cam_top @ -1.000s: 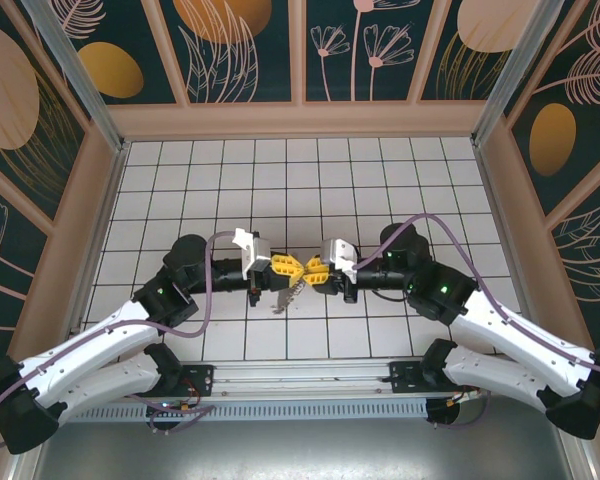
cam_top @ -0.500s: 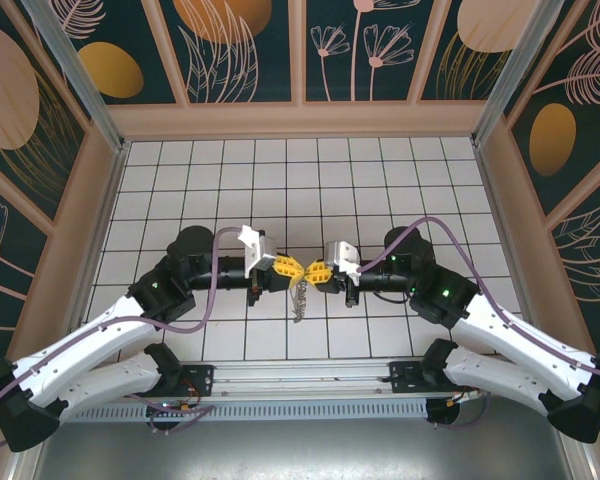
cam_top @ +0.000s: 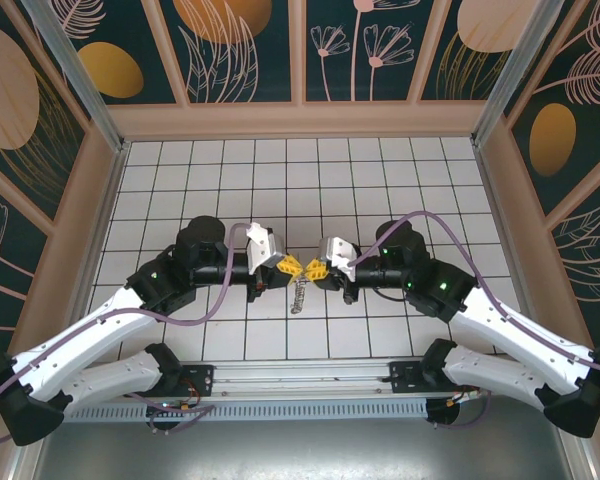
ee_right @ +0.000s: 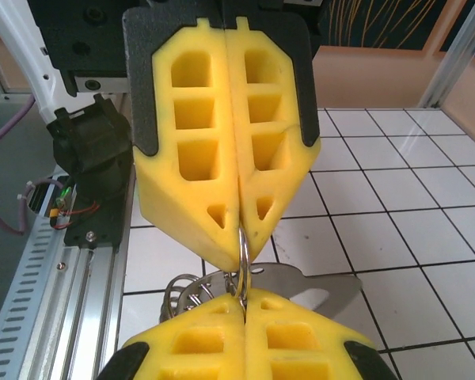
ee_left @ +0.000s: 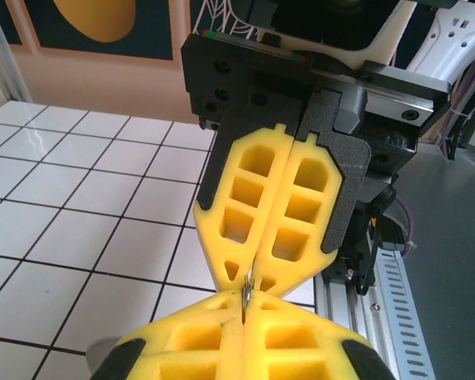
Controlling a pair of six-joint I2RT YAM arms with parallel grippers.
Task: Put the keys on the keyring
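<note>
My left gripper and right gripper meet tip to tip above the middle of the tiled floor. Both are shut on the keyring, a thin silver metal ring held edge-on between the two pairs of yellow fingers. In the left wrist view the keyring shows as a sliver at my left gripper. The keys, a flat pale metal piece with small wire rings, hang just under my right gripper. From above the keys dangle below the fingertips. How they join the ring is hidden.
White tiled floor spreads beyond the grippers to the wooden walls. The metal rail with both arm bases runs along the near edge, in front of the hanging keys.
The right gripper has closed onto the ring. The left wrist has turned, so less of the yellow fingers shows from above. The dangling keys have swung a little to the right.
</note>
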